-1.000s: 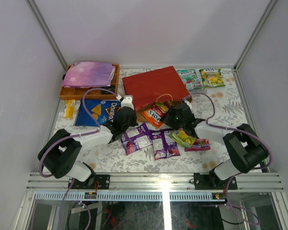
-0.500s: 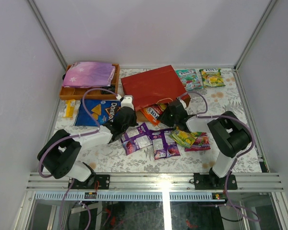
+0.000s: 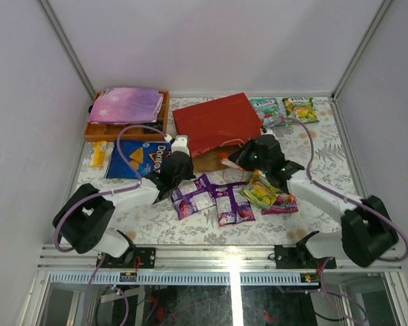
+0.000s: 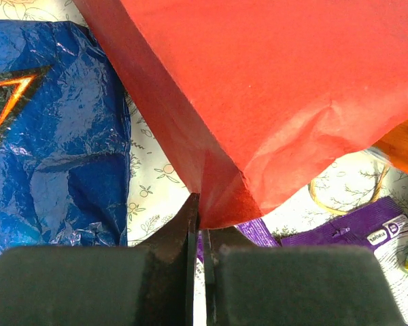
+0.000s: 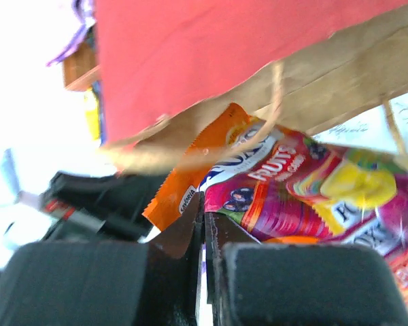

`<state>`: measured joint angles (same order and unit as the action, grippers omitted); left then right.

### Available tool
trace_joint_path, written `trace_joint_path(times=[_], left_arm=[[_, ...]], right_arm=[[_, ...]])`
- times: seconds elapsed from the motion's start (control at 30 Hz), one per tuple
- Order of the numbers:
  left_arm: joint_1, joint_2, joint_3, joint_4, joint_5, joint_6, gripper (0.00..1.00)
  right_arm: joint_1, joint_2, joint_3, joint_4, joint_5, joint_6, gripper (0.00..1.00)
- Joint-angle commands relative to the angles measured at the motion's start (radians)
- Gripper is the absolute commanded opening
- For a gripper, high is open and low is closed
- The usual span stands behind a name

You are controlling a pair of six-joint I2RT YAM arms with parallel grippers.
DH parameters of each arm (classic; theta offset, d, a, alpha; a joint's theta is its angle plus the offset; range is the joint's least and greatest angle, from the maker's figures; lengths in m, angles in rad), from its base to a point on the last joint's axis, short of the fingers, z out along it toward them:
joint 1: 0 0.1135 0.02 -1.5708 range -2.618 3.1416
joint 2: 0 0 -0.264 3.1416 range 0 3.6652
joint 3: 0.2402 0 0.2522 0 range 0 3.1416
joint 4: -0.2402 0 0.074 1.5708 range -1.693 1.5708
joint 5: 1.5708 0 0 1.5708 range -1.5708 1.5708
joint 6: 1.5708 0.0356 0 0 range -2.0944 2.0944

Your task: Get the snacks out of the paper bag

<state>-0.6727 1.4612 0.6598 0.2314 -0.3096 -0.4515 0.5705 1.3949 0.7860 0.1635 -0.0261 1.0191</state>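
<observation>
High rear view over table (image 3: 333, 149); wrist views close (paper bag (image 3: 214, 122) in all)

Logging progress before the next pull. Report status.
Left gripper shut on paper bag corner. Right gripper shut on orange packet at bag mouth. Its printed face is pink-red; cord handle draped across.

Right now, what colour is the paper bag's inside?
The paper bag is brown inside, clearest in the right wrist view.

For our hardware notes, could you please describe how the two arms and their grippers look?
The left arm and right arm have white links, bulky black joints and a looping purple cable each. The left gripper and right gripper are black, with flat fingers.
</observation>
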Motion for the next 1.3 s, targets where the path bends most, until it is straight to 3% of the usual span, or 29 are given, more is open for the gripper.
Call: trace_joint_path(times=[0.0,0.13,0.3,0.4,0.6,0.8,0.93,1.1,1.13,1.17,1.2,1.27], left_arm=[[0.005,-0.023,0.018,-0.009,0.000,0.015,0.00],[0.007,-0.024,0.028,-0.020,0.002,0.017,0.00],[0.007,-0.036,0.050,-0.056,0.002,0.027,0.00],[0.006,-0.053,0.063,-0.072,0.001,0.027,0.00],[0.007,-0.078,0.098,-0.133,0.010,0.027,0.00],[0.007,-0.096,0.115,-0.201,0.033,0.042,0.00],[0.007,-0.091,0.116,-0.202,0.060,0.029,0.00],[0.007,-0.083,0.140,-0.223,0.070,0.029,0.00],[0.007,-0.083,0.146,-0.232,0.073,0.030,0.00],[0.007,-0.084,0.154,-0.240,0.073,0.031,0.00],[0.006,-0.083,0.161,-0.249,0.075,0.032,0.00],[0.007,-0.081,0.175,-0.265,0.078,0.032,0.00]], right_arm=[[-0.016,-0.207,-0.004,-0.138,-0.105,-0.048,0.00],[-0.097,-0.383,-0.052,-0.297,-0.193,-0.090,0.00],[-0.203,-0.625,-0.013,-0.679,-0.067,-0.239,0.00],[-0.307,-0.693,0.010,-0.778,-0.070,-0.303,0.00],[-0.590,-0.604,-0.114,-0.657,-0.381,-0.343,0.00],[-1.038,-0.588,-0.186,-0.563,-0.570,-0.355,0.00],[-1.101,-0.588,-0.265,-0.502,-0.546,-0.299,0.00],[-1.101,-0.719,-0.419,-0.430,-0.500,-0.203,0.01],[-1.101,-0.752,-0.441,-0.422,-0.513,-0.185,0.04],[-1.101,-0.785,-0.461,-0.413,-0.526,-0.172,0.14],[-1.101,-0.819,-0.471,-0.414,-0.531,-0.164,0.27],[-1.101,-0.870,-0.442,-0.458,-0.512,-0.175,0.66]])
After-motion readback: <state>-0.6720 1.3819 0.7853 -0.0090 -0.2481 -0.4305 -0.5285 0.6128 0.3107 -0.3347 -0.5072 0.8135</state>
